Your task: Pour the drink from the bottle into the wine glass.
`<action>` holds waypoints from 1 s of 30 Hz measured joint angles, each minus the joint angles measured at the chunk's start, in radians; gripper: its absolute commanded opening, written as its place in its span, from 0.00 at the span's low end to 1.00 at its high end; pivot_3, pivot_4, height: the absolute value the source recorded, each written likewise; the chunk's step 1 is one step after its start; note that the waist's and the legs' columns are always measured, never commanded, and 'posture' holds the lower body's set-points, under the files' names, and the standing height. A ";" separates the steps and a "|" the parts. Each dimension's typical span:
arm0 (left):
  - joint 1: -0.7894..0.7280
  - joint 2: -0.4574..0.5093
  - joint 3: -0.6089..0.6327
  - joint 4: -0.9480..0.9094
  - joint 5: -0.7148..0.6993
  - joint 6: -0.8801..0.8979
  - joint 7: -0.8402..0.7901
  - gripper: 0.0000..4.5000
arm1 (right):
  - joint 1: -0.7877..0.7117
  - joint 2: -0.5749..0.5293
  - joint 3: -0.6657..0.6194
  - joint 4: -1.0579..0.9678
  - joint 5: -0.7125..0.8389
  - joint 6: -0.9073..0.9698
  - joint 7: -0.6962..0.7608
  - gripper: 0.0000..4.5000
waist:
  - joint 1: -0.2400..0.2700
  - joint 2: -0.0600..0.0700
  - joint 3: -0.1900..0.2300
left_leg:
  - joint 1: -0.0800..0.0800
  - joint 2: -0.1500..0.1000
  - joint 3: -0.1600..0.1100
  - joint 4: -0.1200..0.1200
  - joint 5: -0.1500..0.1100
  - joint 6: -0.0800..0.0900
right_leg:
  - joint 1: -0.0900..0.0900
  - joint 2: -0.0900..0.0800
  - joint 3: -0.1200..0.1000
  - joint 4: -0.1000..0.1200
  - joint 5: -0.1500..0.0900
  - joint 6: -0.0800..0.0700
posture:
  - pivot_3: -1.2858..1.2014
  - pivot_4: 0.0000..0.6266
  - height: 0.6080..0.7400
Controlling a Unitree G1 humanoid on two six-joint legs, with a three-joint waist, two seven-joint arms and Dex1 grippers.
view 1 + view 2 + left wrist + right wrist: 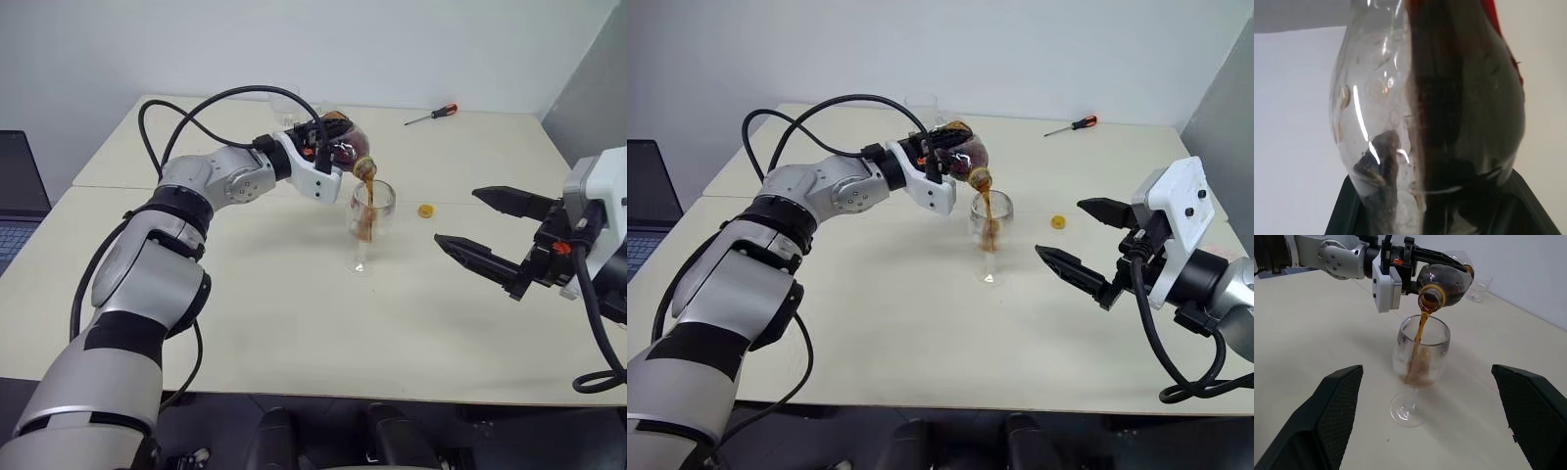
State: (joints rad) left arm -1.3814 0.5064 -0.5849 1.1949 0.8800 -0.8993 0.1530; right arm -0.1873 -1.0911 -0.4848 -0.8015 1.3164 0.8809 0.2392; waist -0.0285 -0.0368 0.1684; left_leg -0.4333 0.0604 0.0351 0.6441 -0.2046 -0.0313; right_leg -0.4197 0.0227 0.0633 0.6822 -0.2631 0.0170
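The left gripper (328,147) is pinching the bottle (1447,281) and holds it tipped over the wine glass (1419,367), which stands upright near the middle of the table (294,323). The drink (1421,330), dark brown, runs in a thin stream from the bottle mouth into the bowl of the glass. The right gripper (480,227) waits beside the glass with its fingers spread wide and nothing between them, and the yellow cap (425,211) lies on the table between the two.

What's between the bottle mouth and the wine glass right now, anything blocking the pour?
Nothing visible. The bottle, tilted in the left gripper, has its mouth just above the wine glass rim; the drink streams straight in.
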 measured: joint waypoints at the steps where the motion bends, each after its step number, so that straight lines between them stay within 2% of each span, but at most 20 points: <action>1: -0.001 0.001 0.000 0.001 0.004 0.001 0.006 0.38 | 0.000 0.000 0.000 0.000 0.000 0.000 0.000 1.00 | 0.000 0.000 0.000 | 0.000 0.000 0.000 0.000 0.000 0.000 | 0.000 0.000 0.000 0.000 0.000 0.000 | 0.52 0.24 1.00; 30: -0.026 0.011 -0.035 0.029 0.036 0.021 0.055 0.38 | -0.002 0.000 0.018 0.001 -0.005 -0.002 0.007 1.00 | 0.000 0.000 0.000 | 0.000 0.000 0.000 0.000 0.000 0.000 | 0.000 0.000 0.000 0.000 0.000 0.000 | 0.52 0.24 1.00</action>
State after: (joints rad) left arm -1.4075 0.5173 -0.6195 1.2242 0.9155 -0.8787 0.2079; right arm -0.1891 -1.0910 -0.4672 -0.8006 1.3113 0.8793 0.2460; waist -0.0283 -0.0368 0.1684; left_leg -0.4332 0.0602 0.0351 0.6443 -0.2046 -0.0313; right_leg -0.4196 0.0226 0.0632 0.6825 -0.2630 0.0167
